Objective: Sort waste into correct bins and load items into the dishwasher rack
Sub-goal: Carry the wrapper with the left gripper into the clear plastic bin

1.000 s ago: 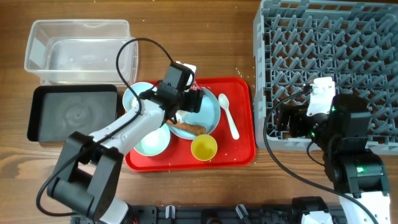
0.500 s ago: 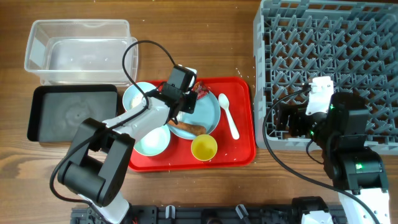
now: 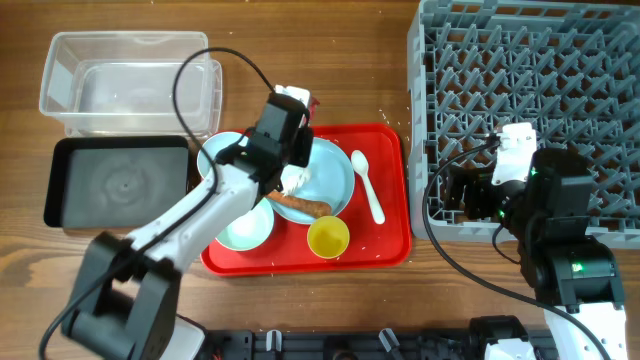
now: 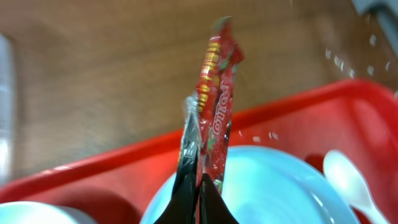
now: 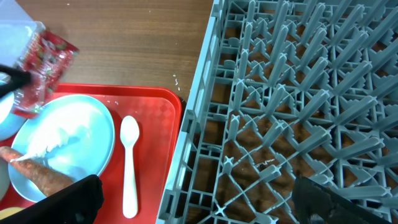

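Note:
My left gripper [image 4: 199,182] is shut on the red-and-white snack wrapper [image 4: 216,106], which stands upright between the fingers above the light-blue plate [image 4: 280,186]. From overhead the wrapper [image 3: 311,103] hangs over the red tray's far edge. On the plate [image 3: 335,172] lie a crumpled white tissue [image 3: 296,181] and the brown sausage piece [image 3: 301,206]. A white spoon [image 3: 368,186] and yellow cup [image 3: 328,236] rest on the red tray. My right gripper [image 5: 199,208] is open and empty over the grey rack's [image 5: 298,93] front-left corner.
Two pale bowls [image 3: 245,228] [image 3: 214,156] sit on the left part of the red tray [image 3: 388,245]. A clear tub [image 3: 130,85] and a black tray [image 3: 115,182] stand at the left. The grey rack [image 3: 530,80] fills the right.
The left gripper closed on the wrapper at the plate, then rose and drew back toward the tray's far edge with it. The right arm has not moved.

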Available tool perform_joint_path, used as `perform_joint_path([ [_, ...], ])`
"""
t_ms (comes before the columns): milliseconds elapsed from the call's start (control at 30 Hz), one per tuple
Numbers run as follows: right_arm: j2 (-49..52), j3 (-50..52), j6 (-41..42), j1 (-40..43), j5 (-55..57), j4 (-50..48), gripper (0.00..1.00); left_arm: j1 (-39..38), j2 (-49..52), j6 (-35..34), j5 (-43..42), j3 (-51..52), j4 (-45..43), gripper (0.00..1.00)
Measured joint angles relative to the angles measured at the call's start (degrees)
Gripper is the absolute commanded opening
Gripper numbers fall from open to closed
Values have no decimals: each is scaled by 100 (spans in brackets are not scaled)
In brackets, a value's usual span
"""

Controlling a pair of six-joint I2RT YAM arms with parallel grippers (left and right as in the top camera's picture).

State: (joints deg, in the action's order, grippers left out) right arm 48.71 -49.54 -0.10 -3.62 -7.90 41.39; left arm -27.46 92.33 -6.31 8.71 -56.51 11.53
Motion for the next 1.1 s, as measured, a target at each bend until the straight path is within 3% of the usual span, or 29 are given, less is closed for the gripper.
perform_joint_path([
  [100, 0, 0, 0, 0, 0, 0, 100, 299, -496, 0, 310, 0, -87, 4],
  [300, 9, 0, 0, 0, 0, 7, 100, 2111, -822, -2, 487, -33, -785, 4],
  [367, 9, 0, 0, 0, 0, 13, 100, 2393, -822, -4, 310, -33, -789, 4],
  [400, 9, 0, 0, 0, 0, 13, 100, 2483, -817, -4, 118, -33, -776, 10],
  [433, 11, 0, 0, 0, 0, 13, 100, 2503, -817, -4, 44, -33, -765, 22],
  [500, 11, 0, 0, 0, 0, 15, 100, 2437, -813, -24, -369, -33, -684, 36],
  [567, 11, 0, 0, 0, 0, 13, 100, 2273, -791, -101, -629, -37, -564, 41],
  [767, 142, 0, 0, 0, -2, 15, 100, 1847, -610, -1049, -872, -50, 542, 41],
  [900, 225, 0, 2, 0, -2, 20, 100, 1812, -251, -1698, -887, -48, 581, 45],
  [1100, 225, 0, 2, 0, -2, 17, 100, 1812, 352, -1886, -885, -48, 472, 46],
])
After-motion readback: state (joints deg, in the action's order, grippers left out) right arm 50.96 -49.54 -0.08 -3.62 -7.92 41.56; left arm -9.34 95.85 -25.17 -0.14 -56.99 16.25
